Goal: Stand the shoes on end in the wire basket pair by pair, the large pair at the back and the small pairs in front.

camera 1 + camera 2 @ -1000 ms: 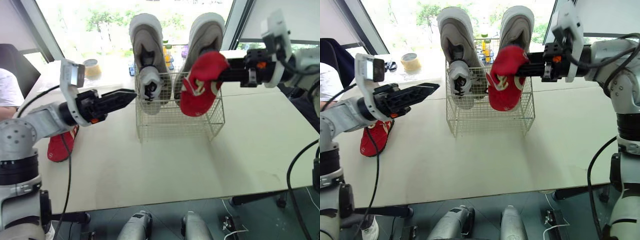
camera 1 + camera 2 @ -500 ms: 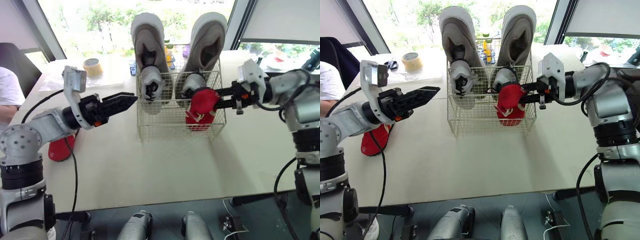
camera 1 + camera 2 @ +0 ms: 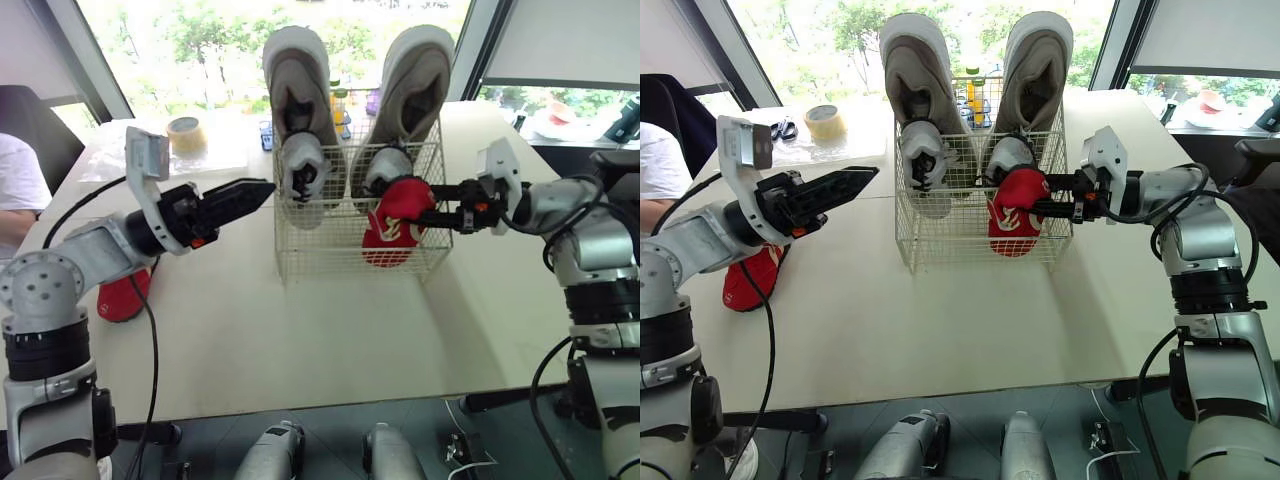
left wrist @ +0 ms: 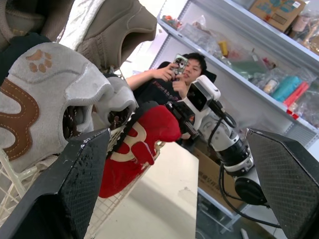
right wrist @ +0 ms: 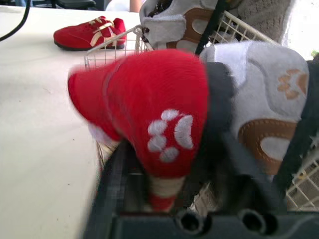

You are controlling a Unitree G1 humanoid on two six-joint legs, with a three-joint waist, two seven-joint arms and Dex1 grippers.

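Two large grey shoes (image 3: 298, 75) stand on end at the back of the wire basket (image 3: 330, 245), with two small grey shoes (image 3: 300, 170) upright in front of them. One red shoe (image 3: 395, 225) is pinched in my right gripper (image 3: 435, 212) at the basket's front right; I cannot tell whether it is fully inside. One second red shoe (image 3: 122, 295) lies on the table (image 3: 300, 330) beside my left arm. My left gripper (image 3: 245, 192) hovers empty with its fingers spread, just left of the basket.

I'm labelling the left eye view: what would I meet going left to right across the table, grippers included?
From the left: loose red shoe → tape roll → left gripper → left small grey shoe → held red shoe → right gripper.
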